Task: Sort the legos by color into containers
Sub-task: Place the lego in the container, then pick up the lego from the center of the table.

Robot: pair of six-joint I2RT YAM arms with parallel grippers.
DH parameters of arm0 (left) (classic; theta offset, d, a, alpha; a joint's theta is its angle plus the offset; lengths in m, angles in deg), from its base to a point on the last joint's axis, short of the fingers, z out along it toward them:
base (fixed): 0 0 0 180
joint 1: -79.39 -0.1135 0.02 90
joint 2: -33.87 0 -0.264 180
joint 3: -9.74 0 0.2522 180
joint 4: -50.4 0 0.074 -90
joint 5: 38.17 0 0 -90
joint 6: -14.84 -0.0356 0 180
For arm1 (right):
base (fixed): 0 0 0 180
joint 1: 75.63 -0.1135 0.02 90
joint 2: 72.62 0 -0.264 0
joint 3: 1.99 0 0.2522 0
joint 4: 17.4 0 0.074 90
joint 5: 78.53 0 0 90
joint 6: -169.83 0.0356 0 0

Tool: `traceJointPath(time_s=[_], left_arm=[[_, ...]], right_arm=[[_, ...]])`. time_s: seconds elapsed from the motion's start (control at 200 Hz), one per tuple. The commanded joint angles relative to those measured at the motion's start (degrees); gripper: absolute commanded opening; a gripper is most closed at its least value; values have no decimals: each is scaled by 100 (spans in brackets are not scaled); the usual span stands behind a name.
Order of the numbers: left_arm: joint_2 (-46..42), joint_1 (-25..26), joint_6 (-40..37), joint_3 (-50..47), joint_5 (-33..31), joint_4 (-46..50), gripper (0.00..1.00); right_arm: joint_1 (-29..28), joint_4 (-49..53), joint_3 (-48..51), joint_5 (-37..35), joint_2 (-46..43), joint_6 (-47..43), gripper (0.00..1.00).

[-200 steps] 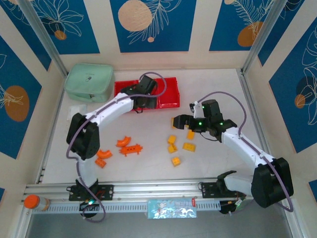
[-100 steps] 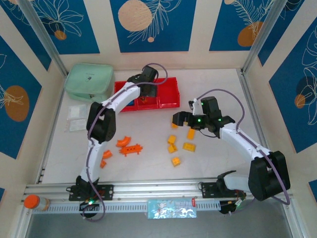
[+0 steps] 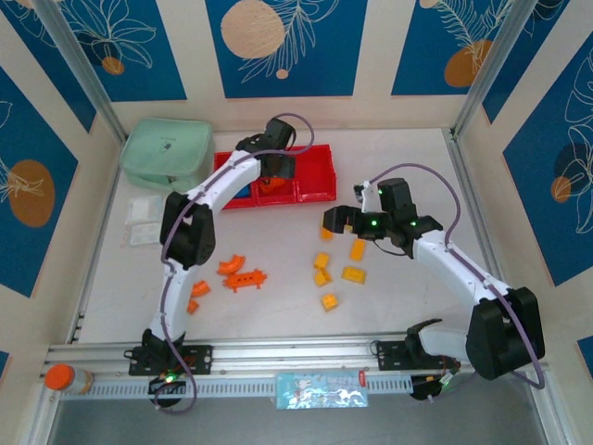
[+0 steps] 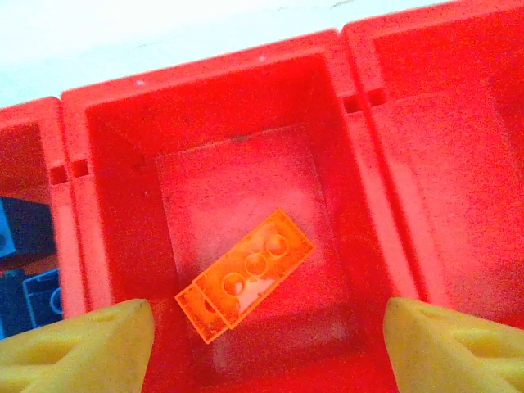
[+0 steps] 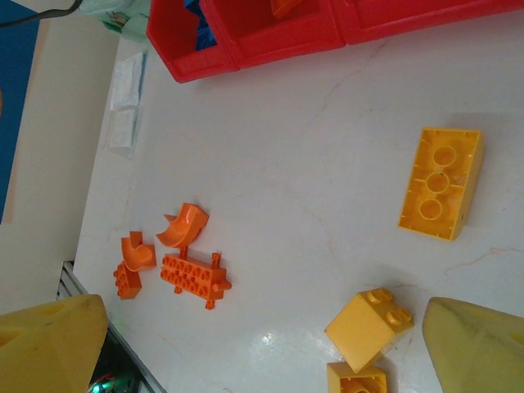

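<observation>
Three joined red bins (image 3: 317,178) stand at the back of the table. My left gripper (image 3: 276,172) hangs open over the middle bin (image 4: 246,106), its yellow fingertips (image 4: 82,344) wide apart. Below it a long orange brick (image 4: 246,274) lies loose on the bin floor. Blue bricks (image 4: 29,237) sit in the bin to the left. My right gripper (image 3: 332,222) is open above the table, nothing between its fingers (image 5: 479,344). Yellow bricks (image 3: 353,273) lie scattered below it, among them a long one (image 5: 440,182) and a cube (image 5: 368,327). Orange bricks (image 3: 243,276) lie to the left.
A mint green pouch (image 3: 167,153) sits left of the bins. Clear packets (image 3: 142,221) lie near the left wall. The orange pieces include a curved one (image 5: 182,225) and a studded plate (image 5: 195,278). An aluminium rail (image 3: 278,352) runs along the near edge.
My left arm has stretched back from in front of the bins to above the middle one, and an orange brick now lies inside it. The right gripper has shifted only slightly.
</observation>
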Motion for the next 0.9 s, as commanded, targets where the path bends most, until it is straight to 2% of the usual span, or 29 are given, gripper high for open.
traceJointPath(time_s=[0.0, 0.2, 0.36, 0.515, 0.795, 0.895], left_arm=[[-867, -25, 112, -335, 377, -1, 74], [-2143, 1, 418, -1953, 759, -409, 76], [-3186, 6, 787, -3436, 865, -630, 78], [-4065, 84, 1115, -4647, 930, -647, 81], [-5273, 265, 1759, -6135, 702, -238, 91], [-5485, 272, 1960, -6523, 725, -146, 98]], right_arm=[[-9, 226, -72, 138, -158, -54, 99], [-236, 359, 77, 123, -171, -230, 99], [-723, 197, 274, -82, -93, -397, 99], [-1166, -196, 378, 33, 226, -514, 99], [-1833, -1030, 464, 101, 798, -776, 99], [-2004, -1173, 401, 102, 1064, -884, 99]])
